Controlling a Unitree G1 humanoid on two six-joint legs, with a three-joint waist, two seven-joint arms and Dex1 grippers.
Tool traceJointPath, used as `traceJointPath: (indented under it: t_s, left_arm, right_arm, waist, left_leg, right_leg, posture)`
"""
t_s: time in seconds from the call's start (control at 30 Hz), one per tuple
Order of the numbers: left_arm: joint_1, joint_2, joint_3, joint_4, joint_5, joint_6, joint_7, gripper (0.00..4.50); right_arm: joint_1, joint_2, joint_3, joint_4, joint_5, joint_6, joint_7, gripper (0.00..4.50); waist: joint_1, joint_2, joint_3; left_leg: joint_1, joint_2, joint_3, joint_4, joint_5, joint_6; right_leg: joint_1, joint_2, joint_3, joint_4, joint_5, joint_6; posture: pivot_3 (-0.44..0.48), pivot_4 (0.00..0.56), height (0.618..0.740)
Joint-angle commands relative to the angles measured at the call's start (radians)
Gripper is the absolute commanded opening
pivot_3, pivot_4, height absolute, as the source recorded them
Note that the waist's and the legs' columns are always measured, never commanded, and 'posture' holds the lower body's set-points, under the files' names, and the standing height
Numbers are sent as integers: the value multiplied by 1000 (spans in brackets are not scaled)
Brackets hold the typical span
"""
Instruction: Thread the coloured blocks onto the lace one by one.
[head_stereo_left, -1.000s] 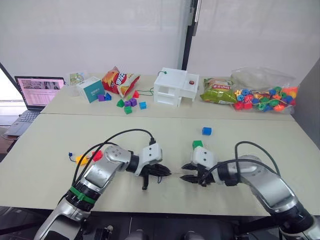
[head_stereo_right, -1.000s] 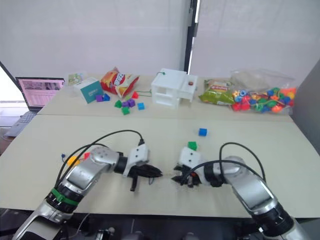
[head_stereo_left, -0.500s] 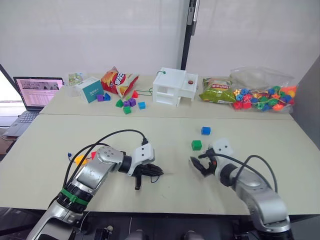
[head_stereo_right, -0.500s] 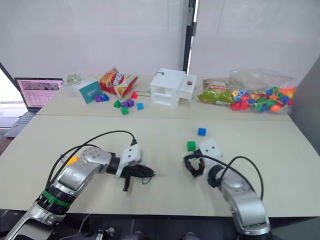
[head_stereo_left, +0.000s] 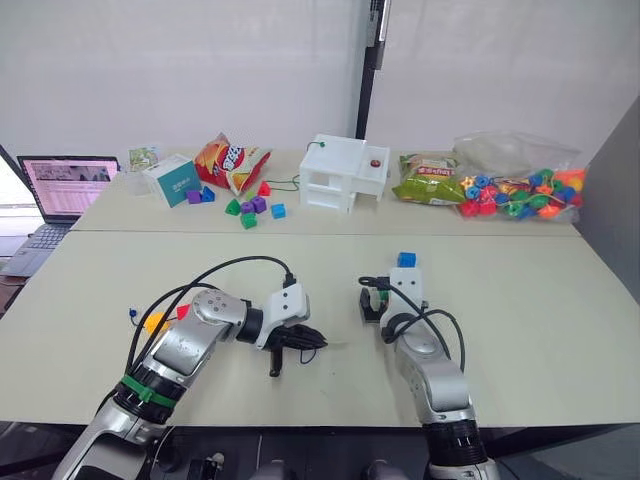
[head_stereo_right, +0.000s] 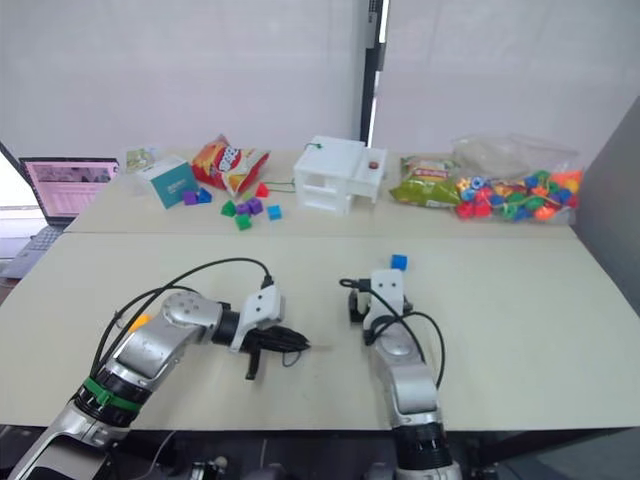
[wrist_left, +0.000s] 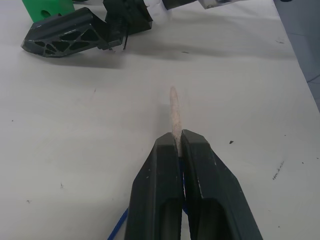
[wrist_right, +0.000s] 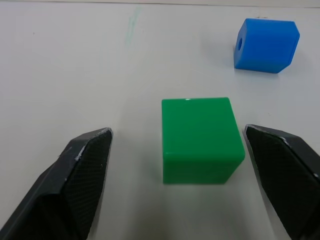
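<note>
Bright, even indoor light washes the pale table (head_stereo_left: 560, 300) and the white wall (head_stereo_left: 180, 70) behind it, with soft, short shadows pooling under the arms and no hard glare. A laptop screen (head_stereo_left: 70, 185) glows at the far left edge. In the wrist views the green block (wrist_right: 200, 139) and blue block (wrist_right: 265, 44) are crisp, while the near black fingers (wrist_left: 165, 200) blur slightly and cast faint, diffuse shadows.

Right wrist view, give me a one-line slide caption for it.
Open right claw straddles the green block on the table, with the blue block lying just beyond.
</note>
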Motion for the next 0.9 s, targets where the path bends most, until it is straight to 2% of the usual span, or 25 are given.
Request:
traceJointPath:
  t_s: [0.03, 0.23, 0.37, 0.47, 0.57, 0.67, 0.73, 0.9]
  left_arm:
    - [-17, -1, 16, -17, -13, -1, -1, 0]
    - [-19, -6, 14, -10, -12, -5, 1, 0]
    - [-20, -8, 13, -2, -11, -9, -1, 0]
    - [-17, -8, 12, -2, -10, -12, -2, 0]
    - [-19, -7, 13, 5, -10, -14, -5, 0]
    - [-27, -6, 9, 16, -8, -18, -14, 0]
    - [-31, -6, 6, 20, -7, -19, -21, 0]
    - [-33, -1, 3, 16, -4, -15, -32, 0]
  right_arm:
    - [13, 14, -18, -31, 27, -62, 7, 3235]
    - [25, 13, -8, -59, 44, -83, 37, 1241]
    - [60, 22, 24, -144, 53, -68, 68, 1176]
    - [127, 28, 65, -276, 48, 4, 71, 1176]
    - [283, -20, 189, -526, 28, 139, 84, 1176]
    - [406, -79, 247, -664, 21, 270, 93, 1176]
    - [448, -88, 256, -682, 36, 314, 97, 1176]
    - [469, -49, 273, -585, 44, 321, 87, 1176]
  waist:
    - [-2, 0, 0]
    - [-4, 0, 0]
    - [-4, 0, 0]
    - [-3, 0, 0]
    - [1, 0, 0]
    - [-1, 0, 0]
    - [0, 0, 0]
    - [-1, 0, 0]
  left_leg:
    - [-1, 0, 0, 0, 0, 0]
    - [-2, 0, 1, 0, 0, 0]
    - [-3, 0, 1, 0, 0, 0]
    - [-3, 0, 1, 0, 0, 0]
    - [-4, 0, 1, 0, 0, 0]
    - [-5, 0, 1, 1, 0, 0]
    - [-4, 0, 1, 2, 0, 0]
    - [-1, 1, 1, 3, 1, 0]
  right_leg:
    - [-1, 0, 0, 1, 0, 0]
    - [-5, 0, 2, 8, 0, 0]
    - [-5, 0, 2, 8, 0, 0]
    - [-6, 0, 2, 8, 0, 0]
    - [-6, 0, 1, 8, 0, 0]
    - [-6, 0, 1, 7, 0, 0]
    - [-5, 0, 1, 5, 0, 0]
    - [-4, 1, 1, 6, -1, -1]
  posture:
    - [0, 150, 740]
    - [0, 150, 740]
    - [0, 150, 740]
    - [0, 150, 740]
    - [0, 150, 740]
    - [0, 150, 740]
    - [0, 150, 740]
    - [0, 150, 740]
